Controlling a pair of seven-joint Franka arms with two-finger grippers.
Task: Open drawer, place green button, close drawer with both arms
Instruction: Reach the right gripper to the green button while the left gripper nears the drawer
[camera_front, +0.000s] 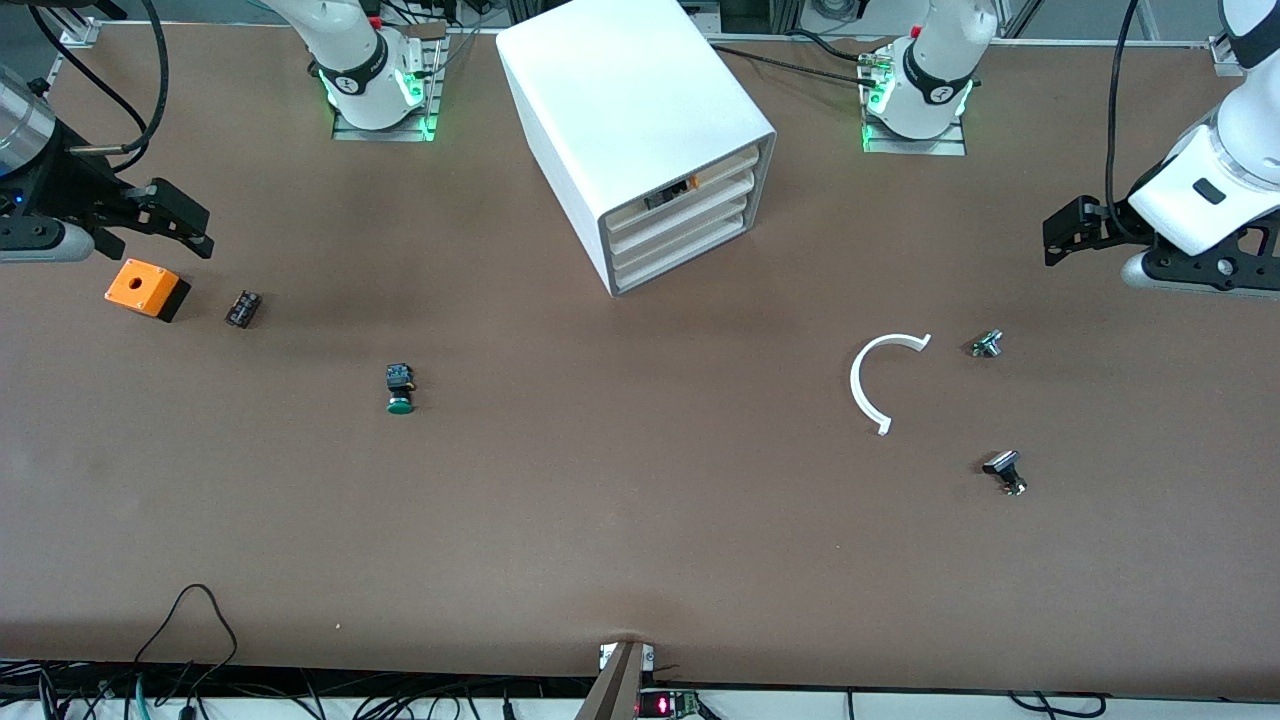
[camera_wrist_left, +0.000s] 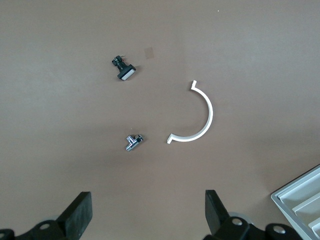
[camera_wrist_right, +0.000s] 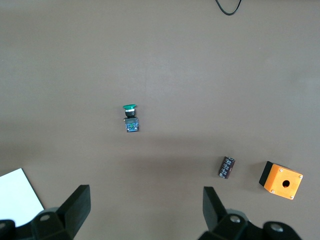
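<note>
Bench (camera_front: 640, 540): matte brown surface, plain. The cabinet (camera_front: 630, 120) is a smooth white box with rounded edges; four shallow cream drawers are stacked in its face. The drawer (camera_front: 680, 262), lowest of the stack, sits flush and shut. The upper drawer (camera_front: 672, 193) shows an orange-black piece.

The button (camera_front: 400, 389) lies on its side on the bench, glossy round green cap, black body, nearer the front camera than the cabinet and toward the right arm's end.

Right gripper (camera_front: 175, 225): hangs over the orange box (camera_front: 146, 288), fingers apart, nothing held. Left gripper (camera_front: 1065, 232): over the left arm's end of the bench, fingers apart, nothing held. Both arms wait.

No legible writing seen.
</note>
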